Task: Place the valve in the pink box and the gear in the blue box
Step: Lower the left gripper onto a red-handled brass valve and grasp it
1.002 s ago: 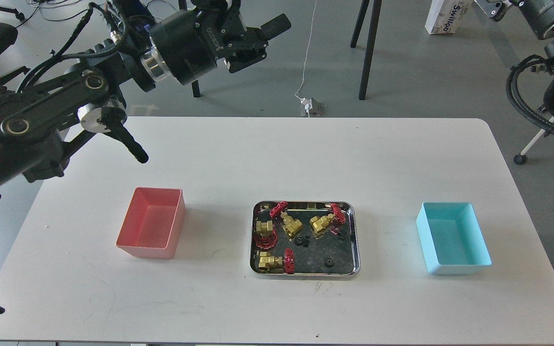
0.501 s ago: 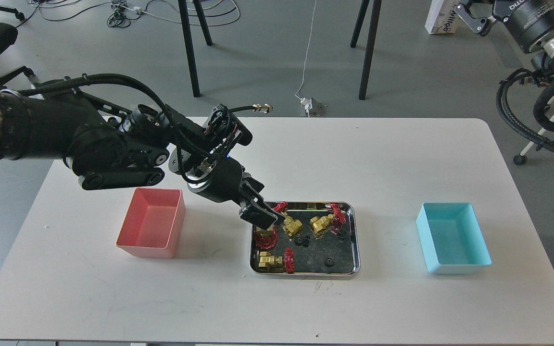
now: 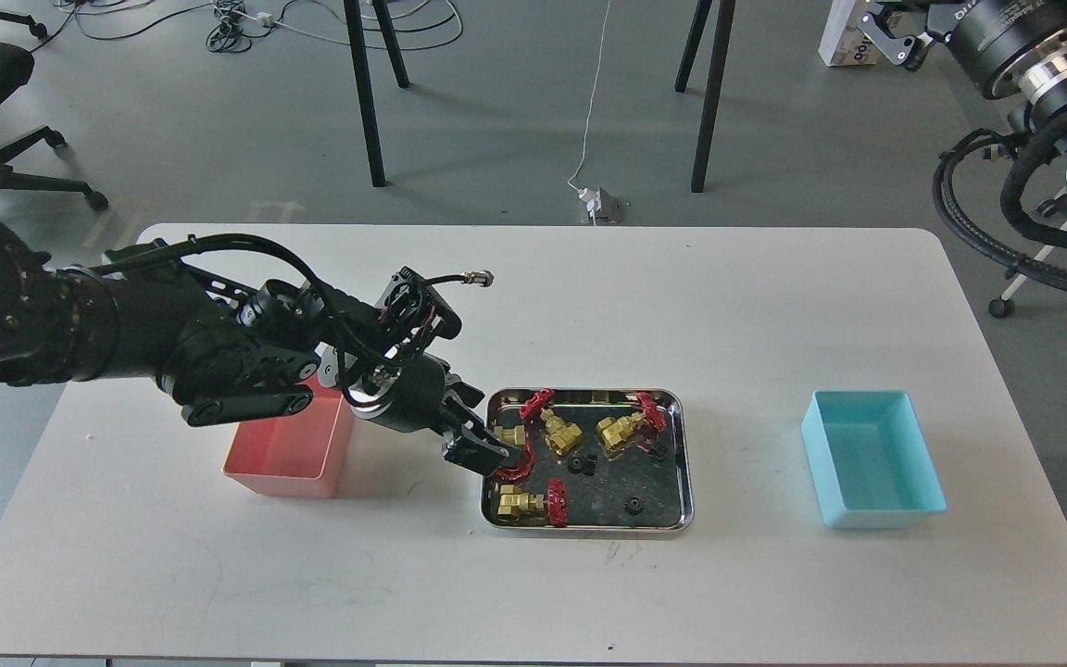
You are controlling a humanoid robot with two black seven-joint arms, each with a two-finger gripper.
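Note:
A steel tray (image 3: 687, 463) at the table's middle holds four brass valves with red handwheels: one at the left edge (image 3: 509, 439), one upper middle (image 3: 559, 430), one upper right (image 3: 624, 431), one at the front left (image 3: 526, 505). Tiny black gears lie among them (image 3: 582, 464), (image 3: 632, 506). My left gripper (image 3: 485, 454) is low over the tray's left edge, right at the left valve; its fingers are dark and I cannot tell them apart. The pink box (image 3: 279, 459) is left of the tray, partly under my left arm. The blue box (image 3: 872, 459) is at the right, empty. My right gripper (image 3: 881, 32) is high at the top right, off the table.
The white table (image 3: 533, 306) carries only the tray and the two boxes. Chair and table legs and cables are on the floor behind. The right arm's cables hang beyond the table's right edge.
My left arm has swung down from high at the left to the tray, then lowered and shifted toward the tray's left edge valve. My right arm drew slightly further left at the top.

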